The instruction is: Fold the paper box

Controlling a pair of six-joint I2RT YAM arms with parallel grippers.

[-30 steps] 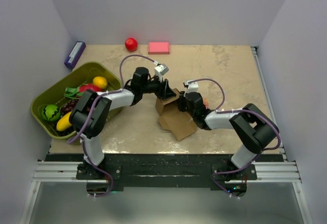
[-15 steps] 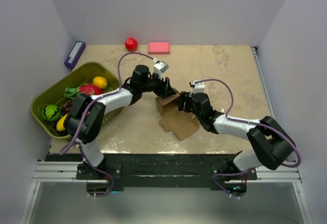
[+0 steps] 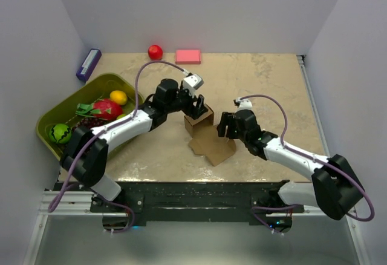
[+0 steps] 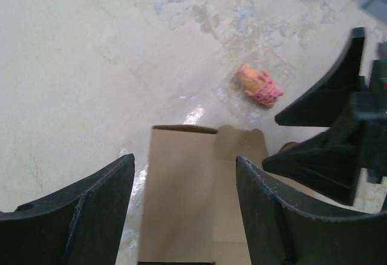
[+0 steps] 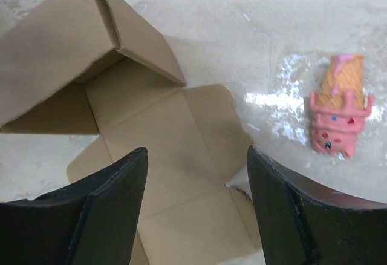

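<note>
The half-raised paper box (image 3: 205, 135) sits mid-way across the table (image 3: 272, 77), left gripper (image 3: 196, 104) at its eleven o'clock and right gripper (image 3: 225, 124) at three both wide open (holding nothing), so pinch a flat flap near its crease.

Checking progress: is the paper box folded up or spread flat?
Partly folded: one section of the paper box stands raised, while its other flaps lie flat on the table.

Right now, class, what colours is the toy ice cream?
Pink ice cream, orange cone; clearest in the right wrist view.
</note>
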